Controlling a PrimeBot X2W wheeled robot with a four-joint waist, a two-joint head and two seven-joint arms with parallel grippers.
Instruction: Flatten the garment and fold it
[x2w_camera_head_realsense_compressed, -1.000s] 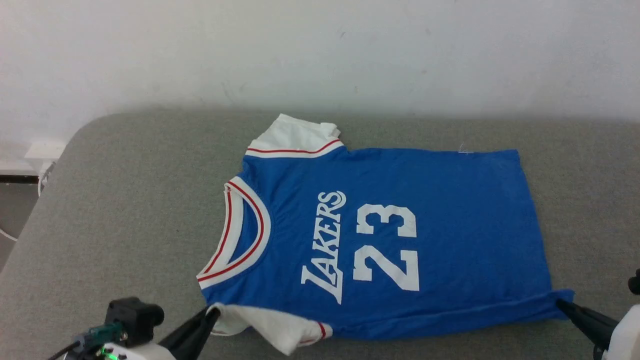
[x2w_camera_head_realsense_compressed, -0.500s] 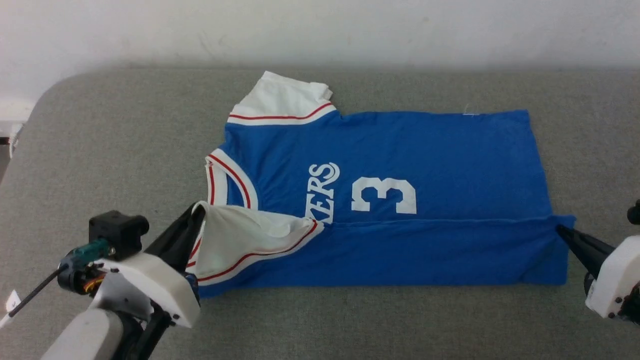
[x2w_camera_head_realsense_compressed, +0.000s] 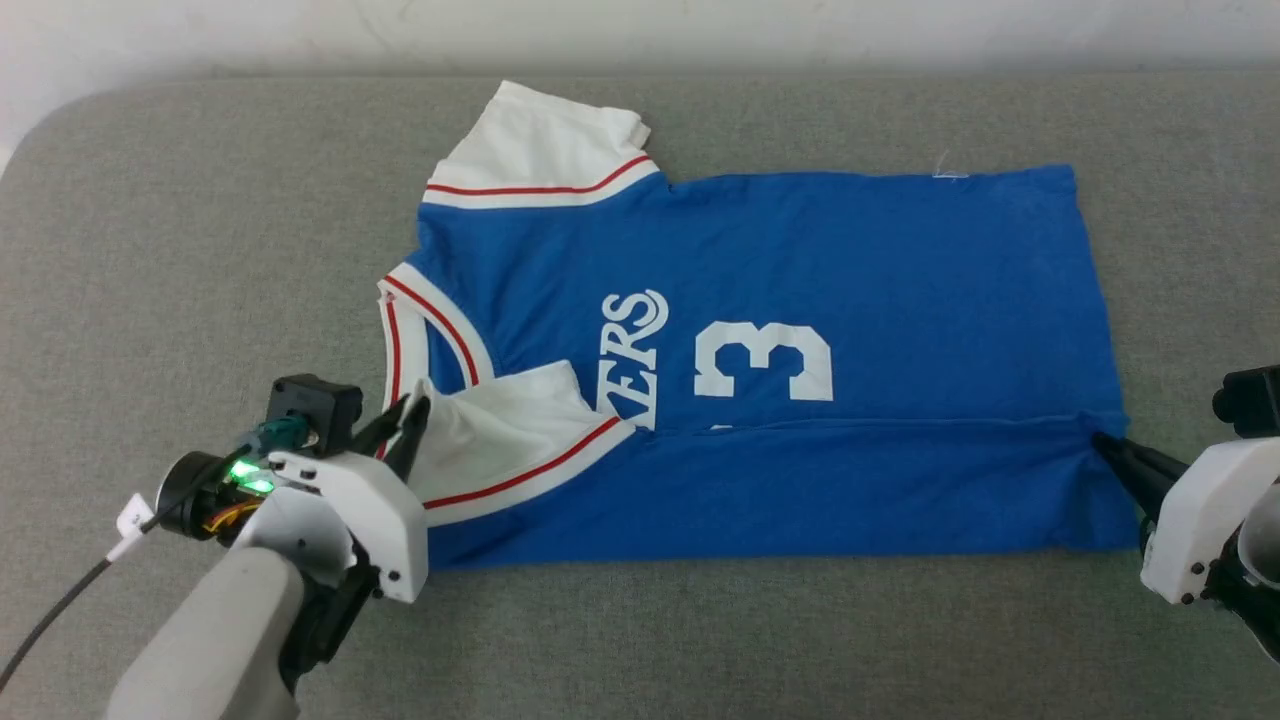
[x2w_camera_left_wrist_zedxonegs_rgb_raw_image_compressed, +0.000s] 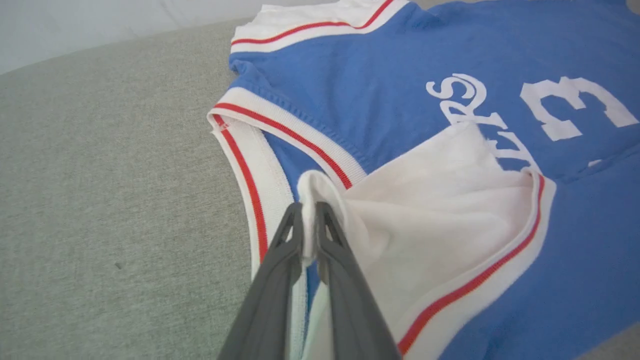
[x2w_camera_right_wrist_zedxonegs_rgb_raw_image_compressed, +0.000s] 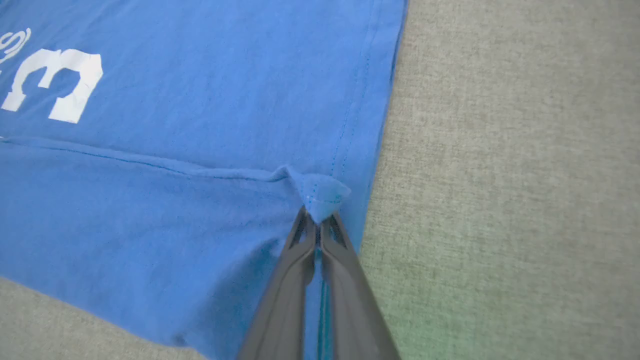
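Royal-blue jersey T-shirt (x2w_camera_head_realsense_compressed: 860, 270) with white sleeves spans lengthwise between both jaws: left gripper (x2w_camera_left_wrist_zedxonegs_rgb_raw_image_compressed: 310, 210) clamps its sleeve (x2w_camera_left_wrist_zedxonegs_rgb_raw_image_compressed: 450, 200), right gripper (x2w_camera_right_wrist_zedxonegs_rgb_raw_image_compressed: 317, 215) its hem corner (x2w_camera_right_wrist_zedxonegs_rgb_raw_image_compressed: 322, 192).

The garment (x2w_camera_head_realsense_compressed: 900, 280) is soft, matt jersey cloth, with ribbed trim just beside the left hand (x2w_camera_left_wrist_zedxonegs_rgb_raw_image_compressed: 309, 214), whose fingers (x2w_camera_left_wrist_zedxonegs_rgb_raw_image_compressed: 270, 285) look like matt dark plastic. Beneath that hand, the counter (x2w_camera_head_realsense_compressed: 200, 250) is coarse grey woven cloth, also matt.

room: bare grey surface (x2w_camera_head_realsense_compressed: 200, 250) around garment (x2w_camera_head_realsense_compressed: 880, 280) | obstacle: wall (x2w_camera_head_realsense_compressed: 640, 30) behind far edge
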